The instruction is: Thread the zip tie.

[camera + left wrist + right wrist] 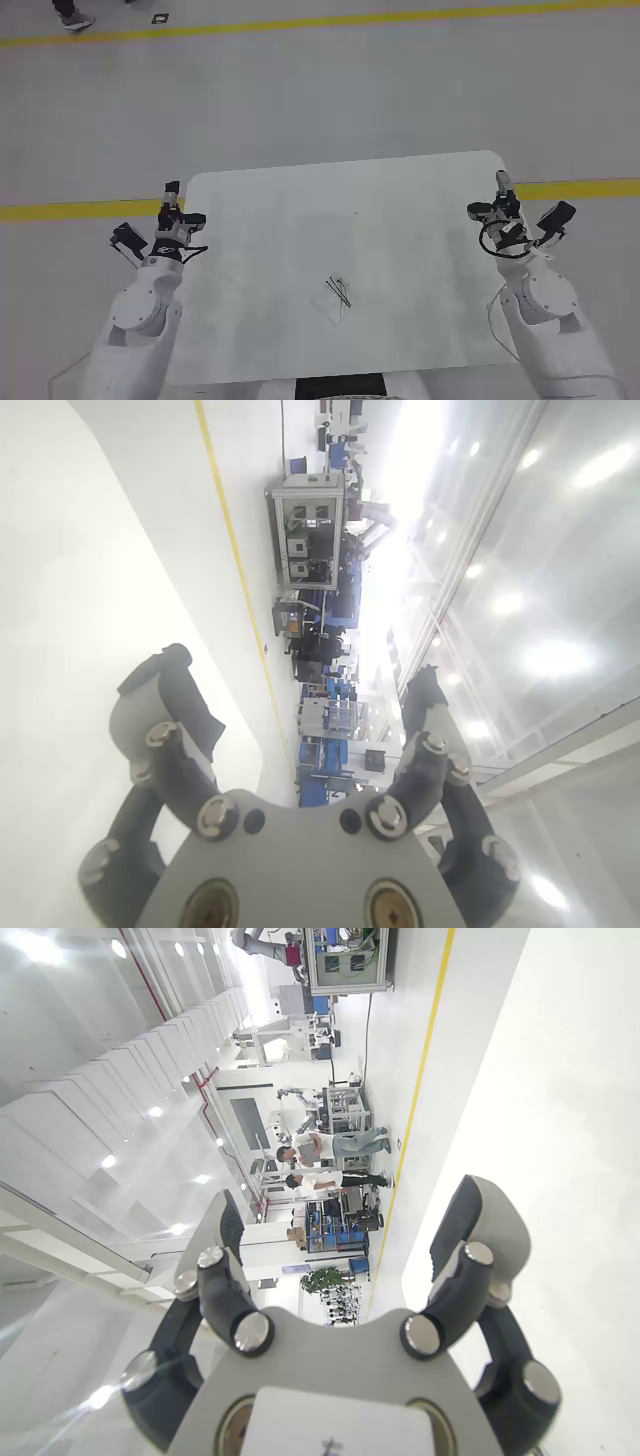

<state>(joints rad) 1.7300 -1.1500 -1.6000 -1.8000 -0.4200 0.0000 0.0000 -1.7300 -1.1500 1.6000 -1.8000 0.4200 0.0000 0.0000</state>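
Note:
Thin black zip ties (pixel 340 291) lie in a small bundle on the white table (pixel 260 240), a little in front of its middle. My left gripper (pixel 172 190) is raised at the table's left edge, far from the ties; the left wrist view has it open (pixel 300 670) with nothing between its fingers. Over at the table's right edge, my right gripper (pixel 502 182) is also held up and away from the ties. In the right wrist view it stands open (pixel 350 1203) and empty.
A pale patch, perhaps a clear bag (pixel 332 305), lies under the ties. Yellow floor lines (pixel 60 210) run behind the table. The table's rounded far corners (pixel 497 157) sit close to each gripper.

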